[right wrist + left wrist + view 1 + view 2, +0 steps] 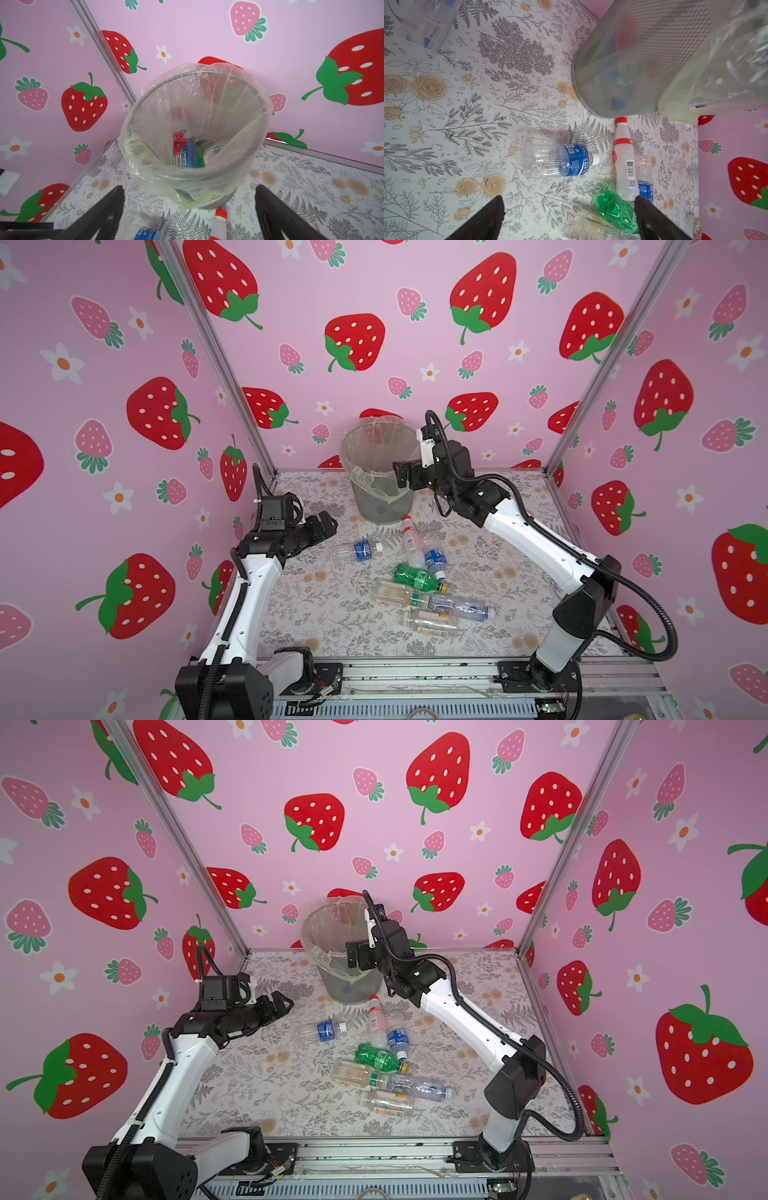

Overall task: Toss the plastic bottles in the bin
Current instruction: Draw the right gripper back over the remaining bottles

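The bin (376, 493) (332, 977), grey mesh with a crinkled clear bag, stands at the back of the table. Bottles lie inside it, one with a blue and red label (185, 151). Several plastic bottles lie on the table in front of it: a clear one with a blue label (357, 551) (558, 161), a white one with a red cap (411, 541) (625, 162), a green one (417, 577) (616, 209), and clear ones (430, 624) nearer the front. My right gripper (399, 476) (190, 188) hangs open and empty beside the bin's rim. My left gripper (330, 522) (569, 199) is open and empty, left of the bottles.
A clear plastic box (425, 25) sits at the back left of the table, behind the left arm. Pink strawberry walls close the table on three sides. An aluminium rail (415, 672) with both arm bases runs along the front edge.
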Robot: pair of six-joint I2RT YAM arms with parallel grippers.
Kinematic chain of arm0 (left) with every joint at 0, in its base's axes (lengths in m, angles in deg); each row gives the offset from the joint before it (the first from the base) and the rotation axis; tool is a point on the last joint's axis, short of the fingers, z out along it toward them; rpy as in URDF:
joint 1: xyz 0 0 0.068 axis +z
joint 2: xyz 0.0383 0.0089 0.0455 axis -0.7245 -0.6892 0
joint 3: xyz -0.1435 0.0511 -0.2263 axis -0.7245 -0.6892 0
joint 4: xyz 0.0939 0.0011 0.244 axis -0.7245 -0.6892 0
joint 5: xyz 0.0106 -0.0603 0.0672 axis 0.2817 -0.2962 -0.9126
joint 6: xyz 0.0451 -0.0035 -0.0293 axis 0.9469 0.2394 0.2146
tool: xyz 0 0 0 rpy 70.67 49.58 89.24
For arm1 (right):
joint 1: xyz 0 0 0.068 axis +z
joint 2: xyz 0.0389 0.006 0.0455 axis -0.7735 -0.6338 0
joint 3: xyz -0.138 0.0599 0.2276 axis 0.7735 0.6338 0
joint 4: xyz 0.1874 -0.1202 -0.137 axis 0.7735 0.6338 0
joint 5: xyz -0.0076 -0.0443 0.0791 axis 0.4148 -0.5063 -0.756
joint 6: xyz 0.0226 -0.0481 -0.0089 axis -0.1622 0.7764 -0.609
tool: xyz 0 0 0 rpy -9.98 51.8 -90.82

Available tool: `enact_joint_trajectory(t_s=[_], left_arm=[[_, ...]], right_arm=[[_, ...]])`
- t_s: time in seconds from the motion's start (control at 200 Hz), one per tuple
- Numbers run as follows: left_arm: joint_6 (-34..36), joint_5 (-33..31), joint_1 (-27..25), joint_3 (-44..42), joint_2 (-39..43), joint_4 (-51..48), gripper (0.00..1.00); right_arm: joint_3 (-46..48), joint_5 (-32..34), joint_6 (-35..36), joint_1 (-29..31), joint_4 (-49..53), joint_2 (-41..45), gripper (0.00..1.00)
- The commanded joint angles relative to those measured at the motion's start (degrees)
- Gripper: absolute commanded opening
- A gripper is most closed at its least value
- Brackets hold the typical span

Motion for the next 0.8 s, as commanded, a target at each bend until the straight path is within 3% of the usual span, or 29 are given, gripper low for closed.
enact_joint_trajectory(t_s=[0.0, 0.795], left_arm=[[-0.1, 1.1, 0.4, -0.5, 0.5, -0.1, 0.99], [8.1, 1.4, 0.2, -4.2, 1.9, 5.4, 0.99]], right_arm=[[3.7, -0.1, -1.3, 0.0, -3.1, 5.2, 0.99], [36.5, 1.2, -8.2, 0.0, -4.3, 30.1, 0.99]])
